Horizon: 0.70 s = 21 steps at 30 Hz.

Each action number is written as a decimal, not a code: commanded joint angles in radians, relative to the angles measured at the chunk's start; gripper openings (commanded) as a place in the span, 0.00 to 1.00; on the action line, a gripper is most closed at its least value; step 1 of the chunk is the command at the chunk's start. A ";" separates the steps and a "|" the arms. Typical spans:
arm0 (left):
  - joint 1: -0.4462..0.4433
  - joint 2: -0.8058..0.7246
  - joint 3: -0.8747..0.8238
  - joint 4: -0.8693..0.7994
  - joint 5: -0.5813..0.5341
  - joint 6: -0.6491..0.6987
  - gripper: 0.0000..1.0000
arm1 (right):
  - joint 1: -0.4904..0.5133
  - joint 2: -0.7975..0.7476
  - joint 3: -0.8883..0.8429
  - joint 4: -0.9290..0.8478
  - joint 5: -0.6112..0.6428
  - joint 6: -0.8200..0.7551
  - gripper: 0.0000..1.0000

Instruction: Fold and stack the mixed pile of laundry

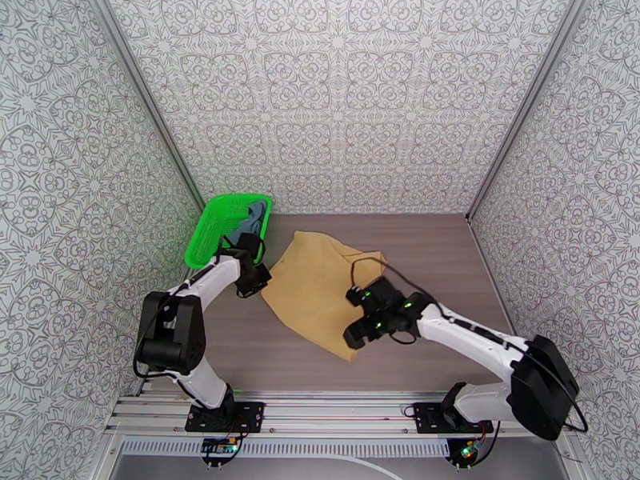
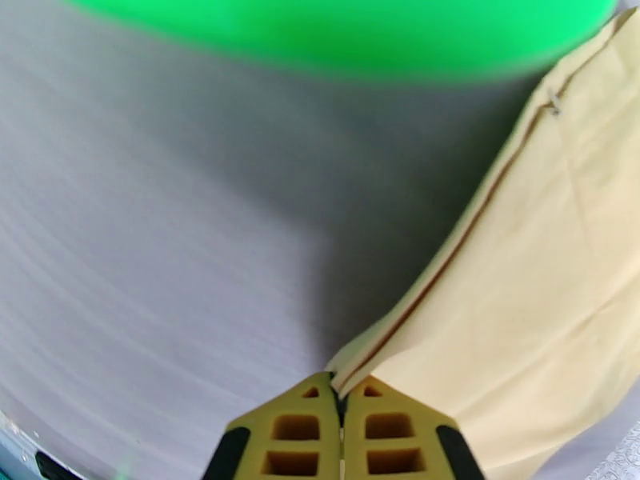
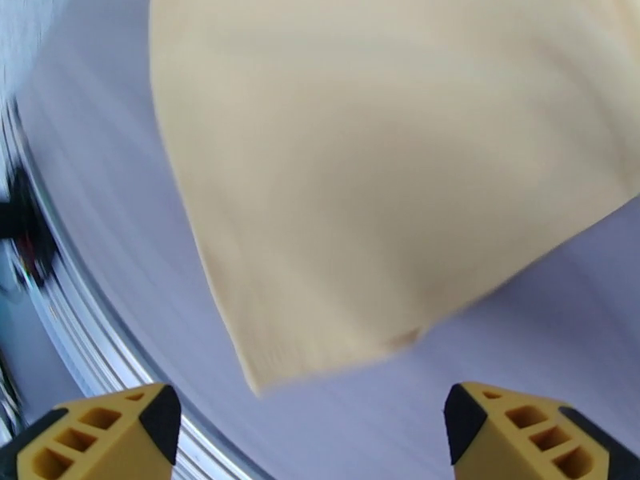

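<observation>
The left claw [image 2: 342, 398] pinches a corner of the yellow cloth [image 1: 316, 290] on the worktop [image 1: 432, 258], the right claw [image 3: 312, 422] is wide open and empty by its edge, and the blue-grey top [image 1: 256, 216] sits in the green basket [image 1: 206, 234].

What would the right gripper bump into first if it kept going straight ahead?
Probably the yellow cloth: its corner lies just ahead of the open right gripper, though the blur hides how far off it is.

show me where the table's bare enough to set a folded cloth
Widest bare table lies between the yellow cloth and the right wall. A smaller patch sits near-left, between left arm, cloth and front rail. Crowded far-left: green basket, left end effector.
</observation>
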 commanded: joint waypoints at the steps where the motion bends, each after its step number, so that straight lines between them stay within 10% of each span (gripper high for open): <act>1: 0.027 0.013 -0.024 0.051 0.068 0.066 0.00 | 0.108 0.065 0.040 -0.048 0.097 -0.027 0.88; 21: 0.061 0.023 -0.080 0.126 0.140 0.091 0.00 | 0.289 0.296 0.164 -0.021 0.264 0.031 0.67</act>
